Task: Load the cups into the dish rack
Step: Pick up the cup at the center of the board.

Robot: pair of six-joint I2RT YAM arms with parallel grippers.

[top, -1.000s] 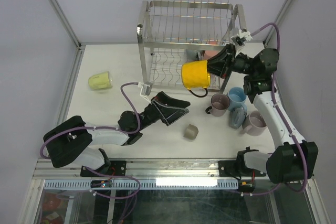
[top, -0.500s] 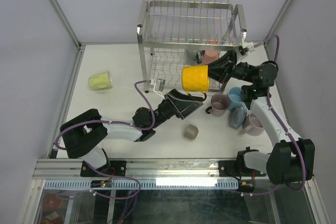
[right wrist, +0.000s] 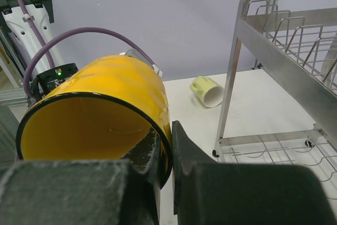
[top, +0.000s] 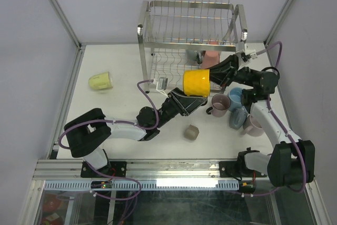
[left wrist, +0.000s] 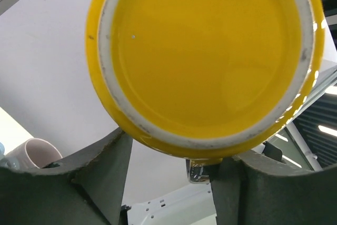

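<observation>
A yellow cup (top: 196,81) hangs on its side in front of the dish rack's (top: 189,25) lower tier. My right gripper (top: 213,75) is shut on its rim, one finger inside the cup (right wrist: 105,104) and one outside. My left gripper (top: 199,101) reaches up from below. In the left wrist view its fingers (left wrist: 105,156) flank the bottom edge of the cup's base (left wrist: 205,51), with a gap still between them and the handle stub near the right finger. A pink cup (top: 210,55) sits on the rack's lower tier.
A pale green cup (top: 100,81) lies on its side at the left. A small grey-beige cup (top: 191,132) stands near the front. A mauve cup (top: 218,104), a light blue cup (top: 237,97), a grey-blue cup (top: 238,118) and a pinkish cup (top: 256,124) cluster under the right arm.
The left arm has swung right and up until its fingers sit under the yellow cup, and its jaws have narrowed. The right arm has shifted the cup slightly away from the rack.
</observation>
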